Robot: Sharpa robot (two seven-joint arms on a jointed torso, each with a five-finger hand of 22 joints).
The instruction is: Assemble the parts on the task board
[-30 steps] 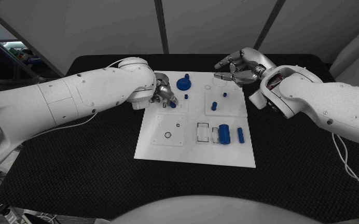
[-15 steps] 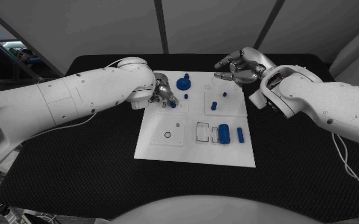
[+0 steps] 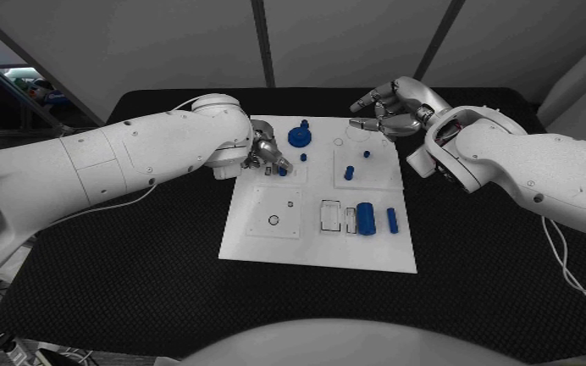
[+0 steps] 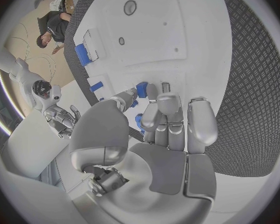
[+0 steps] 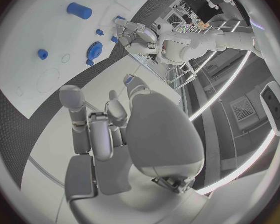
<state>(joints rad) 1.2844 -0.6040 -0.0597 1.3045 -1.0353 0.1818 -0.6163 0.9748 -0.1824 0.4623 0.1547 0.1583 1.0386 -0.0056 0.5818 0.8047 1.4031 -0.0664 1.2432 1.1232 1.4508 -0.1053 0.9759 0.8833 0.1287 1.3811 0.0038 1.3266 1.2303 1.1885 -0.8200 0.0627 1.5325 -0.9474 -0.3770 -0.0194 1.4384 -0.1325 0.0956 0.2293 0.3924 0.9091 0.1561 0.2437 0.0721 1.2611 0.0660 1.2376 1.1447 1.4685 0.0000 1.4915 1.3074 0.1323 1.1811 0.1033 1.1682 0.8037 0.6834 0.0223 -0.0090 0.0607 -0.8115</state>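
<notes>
The white task board lies in the middle of the table. My left hand hovers over its far left part, nearly closed and empty, above a small blue part; the same blue part shows beyond the fingertips in the left wrist view. A blue gear-shaped part and a tiny blue peg stand just beyond it. My right hand hovers over the board's far right corner, fingers partly curled. A speck of blue shows at its thumb tip; the hand holds nothing.
More blue parts are on the board: a peg, a small stud, a thick cylinder and a slim bar beside clear-framed slots. Black table surrounds the board.
The right hand's fingers have stayed over the far edge. The left hand and the parts have not moved.
</notes>
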